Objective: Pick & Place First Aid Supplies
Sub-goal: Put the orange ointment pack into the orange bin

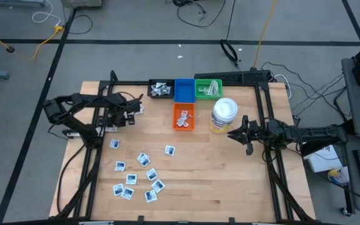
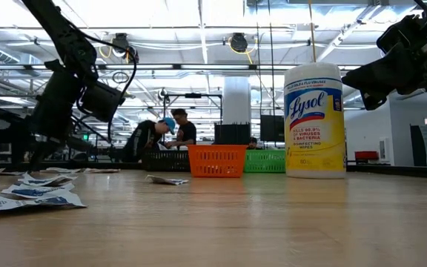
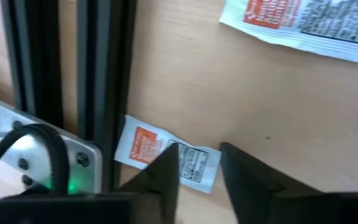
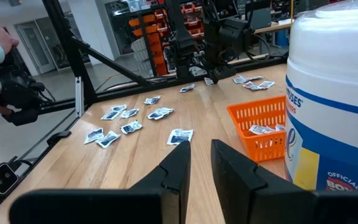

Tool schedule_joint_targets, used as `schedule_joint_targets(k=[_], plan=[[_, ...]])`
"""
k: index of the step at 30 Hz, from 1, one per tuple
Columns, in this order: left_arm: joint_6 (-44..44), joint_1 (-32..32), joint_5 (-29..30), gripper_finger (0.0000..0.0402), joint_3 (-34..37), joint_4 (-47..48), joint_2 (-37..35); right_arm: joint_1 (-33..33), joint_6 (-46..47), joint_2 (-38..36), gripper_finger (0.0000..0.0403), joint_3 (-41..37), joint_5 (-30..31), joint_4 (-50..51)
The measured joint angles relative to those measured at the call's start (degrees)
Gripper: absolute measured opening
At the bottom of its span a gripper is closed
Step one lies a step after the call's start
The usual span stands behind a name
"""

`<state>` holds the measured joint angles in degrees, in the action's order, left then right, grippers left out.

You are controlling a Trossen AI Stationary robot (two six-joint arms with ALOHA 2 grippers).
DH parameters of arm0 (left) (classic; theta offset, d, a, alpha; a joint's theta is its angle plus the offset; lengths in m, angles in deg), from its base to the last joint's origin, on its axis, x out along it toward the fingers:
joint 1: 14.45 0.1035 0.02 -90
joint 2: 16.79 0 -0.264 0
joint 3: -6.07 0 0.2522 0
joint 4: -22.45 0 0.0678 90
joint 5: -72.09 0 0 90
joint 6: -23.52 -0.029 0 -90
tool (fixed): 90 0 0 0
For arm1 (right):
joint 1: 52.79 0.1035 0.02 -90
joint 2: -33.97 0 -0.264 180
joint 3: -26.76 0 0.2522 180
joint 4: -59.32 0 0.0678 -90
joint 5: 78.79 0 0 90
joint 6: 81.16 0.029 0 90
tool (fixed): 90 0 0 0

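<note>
Several white packets with blue print (image 1: 144, 160) lie flat and scattered on the near left part of the table. Two white packets with orange-red print (image 3: 166, 158) lie flat under my left gripper (image 3: 201, 171), beside the black frame rail. That gripper (image 1: 136, 107) is open and hovers over them at the table's far left. My right gripper (image 1: 233, 132) (image 4: 199, 163) is open by a narrow gap and hangs in the air just to the right of the Lysol canister (image 1: 223, 116). An orange basket (image 1: 184, 116) holds more packets.
Along the far edge stand a black bin (image 1: 161, 89) with packets, a blue bin (image 1: 183, 89) and a green bin (image 1: 208, 88) with pale strips. Black frame rails (image 1: 92, 150) run along both table sides. People stand in the room beyond the table (image 2: 170, 133).
</note>
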<state>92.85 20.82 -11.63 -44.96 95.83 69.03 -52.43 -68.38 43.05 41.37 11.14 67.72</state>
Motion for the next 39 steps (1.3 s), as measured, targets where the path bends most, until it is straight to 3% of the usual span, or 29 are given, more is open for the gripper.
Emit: schedule_joint_targets(k=[6, 8, 16, 25, 39], plan=[[-1.1, 0.0, 0.0, 0.0019, 0.1, -0.8, 0.0, 0.0, 0.0, 0.0, 0.0059, 0.0, 0.0, 0.0], [-2.5, 0.0, 0.0, 0.0007, 0.2, -2.6, 0.0, 0.0, 0.0, 0.0, 0.0059, 0.0, 0.0, 0.0], [-5.8, 0.0, -0.9, 0.0002, 0.3, -4.6, -0.1, 0.0, 0.0, 0.0, 0.0059, 0.0, 0.0, 0.0], [-8.5, 0.0, -1.3, 0.0001, -6.5, 1.2, -3.2, 0.0, 0.0, 0.0, 0.0059, 0.0, 0.0, 0.0], [-14.2, -0.2, 3.3, 0.0001, -20.8, 21.3, -5.5, 0.0, 0.0, 0.0, 0.0059, 0.0, 0.0, 0.0]])
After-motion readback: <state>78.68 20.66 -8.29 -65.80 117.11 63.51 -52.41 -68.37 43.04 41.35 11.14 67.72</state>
